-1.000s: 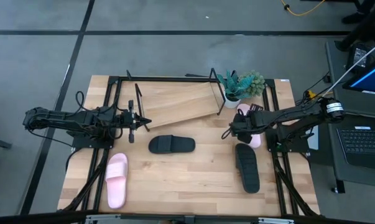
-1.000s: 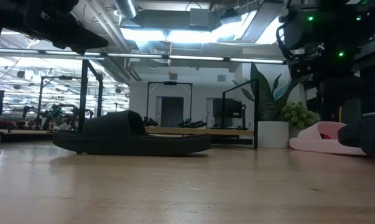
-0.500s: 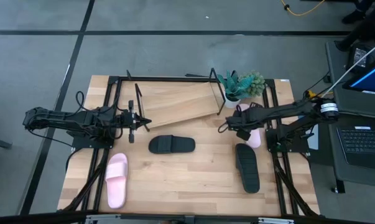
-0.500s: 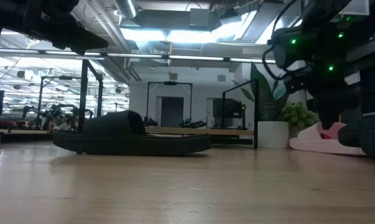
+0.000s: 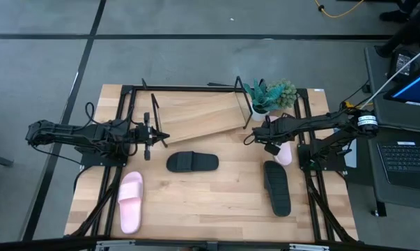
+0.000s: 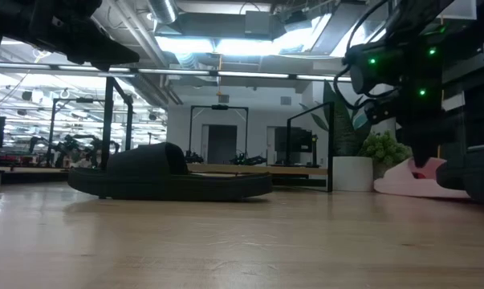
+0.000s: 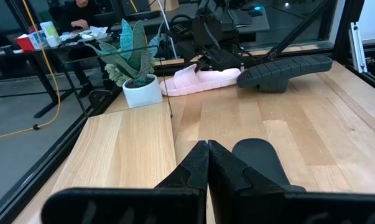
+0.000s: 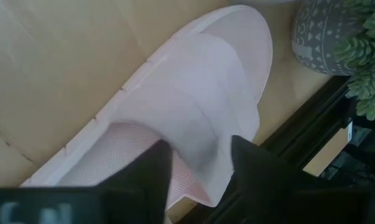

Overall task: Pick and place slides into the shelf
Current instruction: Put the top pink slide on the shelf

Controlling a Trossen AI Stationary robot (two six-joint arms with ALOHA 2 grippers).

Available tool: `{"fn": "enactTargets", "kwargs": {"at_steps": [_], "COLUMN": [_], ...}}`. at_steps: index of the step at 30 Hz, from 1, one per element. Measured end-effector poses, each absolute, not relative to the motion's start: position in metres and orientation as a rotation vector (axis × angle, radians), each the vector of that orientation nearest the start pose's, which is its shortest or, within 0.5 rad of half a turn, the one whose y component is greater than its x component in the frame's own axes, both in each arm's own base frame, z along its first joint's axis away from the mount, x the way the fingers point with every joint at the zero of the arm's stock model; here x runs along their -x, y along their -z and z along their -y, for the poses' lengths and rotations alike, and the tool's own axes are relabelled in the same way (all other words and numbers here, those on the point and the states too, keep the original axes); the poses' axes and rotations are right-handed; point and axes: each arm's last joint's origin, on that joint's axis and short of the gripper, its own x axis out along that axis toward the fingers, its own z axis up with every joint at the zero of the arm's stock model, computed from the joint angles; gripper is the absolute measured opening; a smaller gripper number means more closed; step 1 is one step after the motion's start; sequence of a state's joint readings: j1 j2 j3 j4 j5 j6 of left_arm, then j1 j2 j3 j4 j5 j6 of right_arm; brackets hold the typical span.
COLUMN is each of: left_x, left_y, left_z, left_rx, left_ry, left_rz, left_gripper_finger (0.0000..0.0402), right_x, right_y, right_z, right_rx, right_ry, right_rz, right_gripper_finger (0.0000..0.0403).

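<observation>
A pink slide [image 5: 284, 154] lies flat on its sole at the table's right, near the plant pots. My right gripper [image 8: 199, 149] points steeply down over it, open, with one finger over the footbed beside the strap [image 8: 193, 118] and the other outside the slide's side. My left gripper [image 5: 161, 137] waits shut at the left, above the table. One black slide [image 5: 192, 162] lies in the middle, another black slide [image 5: 277, 188] at the right, and a second pink slide [image 5: 131, 202] at the near left. The shelf [image 5: 196, 115] stands tilted at the back. My right gripper has its fingers [image 8: 156, 165] on either side of the pink slide's strap end, where the strap meets the sole's edge [image 8: 227, 155]. They come from above, slanting down. I cannot tell whether they touch it. The slide lies on the table.
Two potted plants [image 5: 269, 94] stand close behind the pink slide. Black frame rails [image 5: 308, 160] run along the table's left and right sides. Bare wood lies between the middle black slide and the table's near edge.
My right gripper has moved a little toward the table's far edge and down, tipping steeper, onto the pink slide by the plants. No slide has moved.
</observation>
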State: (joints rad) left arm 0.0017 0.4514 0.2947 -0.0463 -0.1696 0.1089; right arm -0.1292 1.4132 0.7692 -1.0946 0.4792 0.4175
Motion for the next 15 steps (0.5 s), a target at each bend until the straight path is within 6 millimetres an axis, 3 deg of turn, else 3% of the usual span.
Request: {"fn": "enactTargets", "kwargs": {"at_steps": [5, 15], "left_x": [-0.1281, -0.1281], "left_y": [-0.2203, -0.2203], "left_z": [-0.0051, -0.0051], "left_rx": [-0.125, -0.125], "left_ry": [-0.160, -0.159], "left_rz": [-0.212, -0.212], "left_gripper_finger": [0.0000, 0.0000], "right_x": [-0.1911, -0.1909], "right_y": [-0.1731, -0.1732], "right_z": [0.0406, 0.0393], "right_rx": [0.002, -0.040], "right_ry": [0.800, 0.808], "right_rz": [-1.594, -1.590], "right_gripper_finger": [0.0022, 0.0008]}}
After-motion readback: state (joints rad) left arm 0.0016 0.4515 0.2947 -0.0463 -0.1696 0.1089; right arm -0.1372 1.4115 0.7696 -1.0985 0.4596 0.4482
